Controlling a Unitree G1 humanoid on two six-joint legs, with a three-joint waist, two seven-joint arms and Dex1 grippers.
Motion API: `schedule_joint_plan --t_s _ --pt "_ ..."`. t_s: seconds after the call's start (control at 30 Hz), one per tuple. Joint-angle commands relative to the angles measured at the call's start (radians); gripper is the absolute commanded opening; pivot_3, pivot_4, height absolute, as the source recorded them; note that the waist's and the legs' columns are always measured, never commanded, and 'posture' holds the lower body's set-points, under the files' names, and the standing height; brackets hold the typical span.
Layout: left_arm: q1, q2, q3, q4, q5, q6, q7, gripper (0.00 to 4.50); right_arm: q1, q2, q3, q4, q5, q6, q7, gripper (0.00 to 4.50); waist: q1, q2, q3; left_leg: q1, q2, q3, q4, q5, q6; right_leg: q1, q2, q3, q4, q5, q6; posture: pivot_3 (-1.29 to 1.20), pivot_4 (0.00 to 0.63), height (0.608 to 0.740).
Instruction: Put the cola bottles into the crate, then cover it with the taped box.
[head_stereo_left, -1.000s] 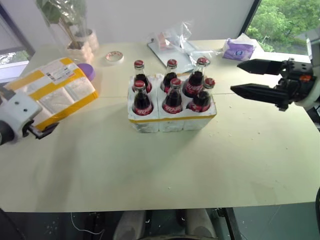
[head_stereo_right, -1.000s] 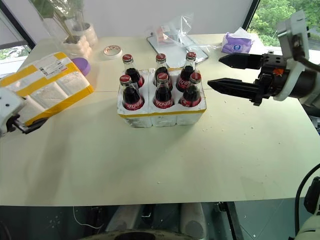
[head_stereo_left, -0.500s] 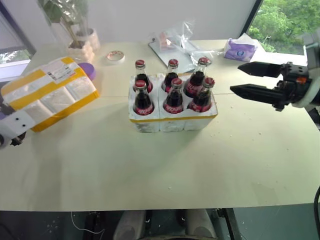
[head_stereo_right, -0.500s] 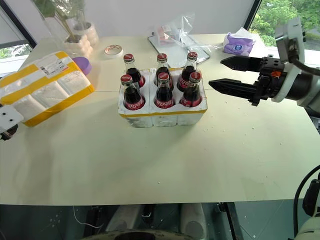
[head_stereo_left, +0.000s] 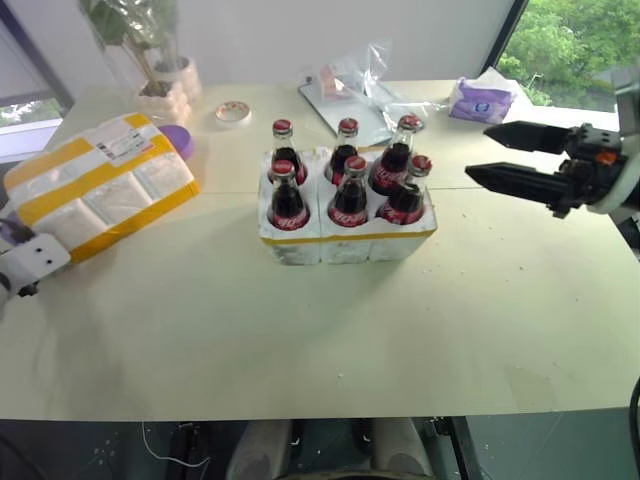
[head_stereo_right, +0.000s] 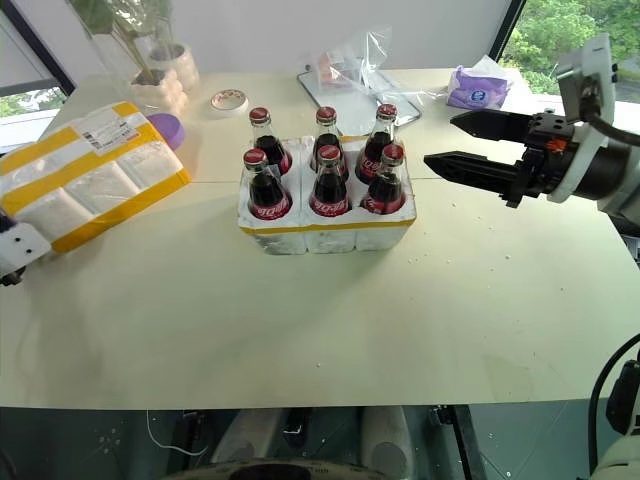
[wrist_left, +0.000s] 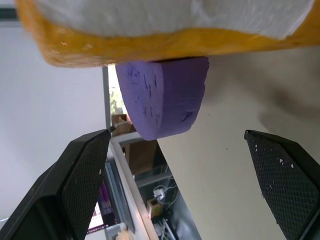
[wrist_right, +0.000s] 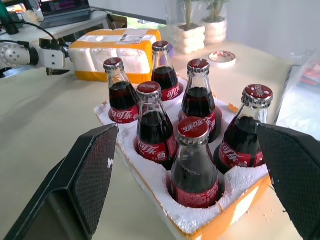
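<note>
With all six cola bottles (head_stereo_left: 345, 185) standing in the crate (head_stereo_left: 346, 237), the taped box (head_stereo_left: 98, 185) lies just beyond the wide-open, empty left hand (head_stereo_left: 28, 262), its long axis running away from it, well apart from the right hand (head_stereo_left: 520, 160), also wide open.

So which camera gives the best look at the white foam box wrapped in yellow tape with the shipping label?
The left eye view: the white foam box with yellow tape bands lies whole there, label up. The right eye view shows it nearly as well, its near corner cut off. The right wrist view shows it small behind the bottles; the left wrist view catches one yellow-taped edge up close.
</note>
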Motion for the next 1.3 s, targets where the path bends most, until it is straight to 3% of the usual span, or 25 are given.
schedule_joint_plan --t_s 0.03,0.13,0.17,0.23,0.37,0.57,0.7,0.87,1.1,1.3 --pt "-0.093 -0.016 -0.047 0.136 0.043 -0.074 0.064 4.5 -0.009 -0.012 -0.043 -0.018 0.008 -0.007 -0.012 4.46 -0.002 0.0 0.0 0.0 0.0 0.0 0.0 0.0 0.0 0.0 0.0 0.0 0.0 0.0 0.0 0.0 0.15 0.738" --pt "-0.163 -0.032 -0.082 0.228 0.057 -0.121 0.087 4.5 -0.006 -0.013 -0.05 -0.018 0.011 -0.005 -0.021 4.46 -0.003 -0.001 -0.001 0.0 0.0 0.0 0.0 0.0 0.0 0.0 0.0 0.0 0.0 0.0 0.001 0.0 0.15 0.738" --pt "-0.18 -0.036 -0.086 0.25 0.054 -0.133 0.091 4.25 -0.003 -0.014 -0.054 -0.021 0.013 -0.004 -0.024 4.5 -0.003 -0.001 -0.001 0.0 0.0 0.0 0.0 0.0 0.0 0.0 0.0 0.0 0.001 0.0 0.001 0.0 0.15 0.738" --pt "-0.206 -0.038 -0.096 0.284 0.052 -0.152 0.093 3.62 0.004 -0.015 -0.065 -0.027 0.018 0.001 -0.03 4.5 -0.003 -0.001 -0.001 0.0 0.0 0.0 0.0 0.0 0.0 0.0 0.0 0.0 0.001 0.0 0.001 0.0 0.15 0.738" --pt "-0.24 -0.036 -0.109 0.324 0.055 -0.155 0.105 1.66 0.023 -0.019 -0.084 -0.038 0.016 0.001 -0.043 4.5 -0.003 -0.002 -0.001 0.0 0.0 0.0 0.0 0.0 0.0 0.0 0.0 0.0 0.001 0.0 0.001 0.0 0.15 0.738" --pt "-0.28 -0.007 -0.101 0.298 0.037 -0.172 0.102 1.66 0.083 -0.045 -0.108 -0.04 -0.011 -0.005 -0.033 4.5 -0.001 -0.003 -0.002 0.0 0.0 0.0 0.001 0.0 0.0 0.0 0.0 0.0 0.001 0.0 0.001 0.0 0.15 0.738" --pt "-0.299 0.028 -0.055 0.184 -0.011 -0.185 0.064 1.66 0.136 -0.075 -0.115 -0.004 -0.036 -0.007 -0.011 4.5 -0.002 -0.006 -0.004 0.0 0.0 0.0 0.001 0.0 0.0 0.0 0.0 0.0 0.001 0.0 0.001 0.0 0.15 0.738" --pt "-0.264 0.056 0.039 -0.121 -0.1 -0.128 -0.031 1.66 0.199 -0.091 -0.115 0.033 -0.122 -0.073 -0.007 4.5 -0.003 -0.007 -0.004 -0.001 0.0 0.0 0.001 0.0 0.0 0.0 -0.001 0.001 0.001 0.0 0.001 0.0 0.15 0.738" --pt "-0.246 0.023 0.132 -0.64 -0.207 0.115 -0.216 1.66 0.221 -0.058 -0.098 0.078 -0.163 -0.102 -0.019 4.5 -0.005 -0.007 -0.004 -0.001 0.0 0.0 0.002 0.0 0.0 0.0 0.0 0.001 0.001 0.0 0.001 0.0 0.15 0.738" --pt "-0.323 -0.033 0.12 -0.875 -0.233 0.22 -0.292 1.66 0.184 -0.033 -0.067 0.12 -0.185 -0.113 -0.032 4.5 -0.004 -0.007 -0.004 -0.001 0.0 0.001 0.002 0.001 0.0 0.0 0.002 0.0 0.001 0.0 0.001 0.0 0.15 0.738"
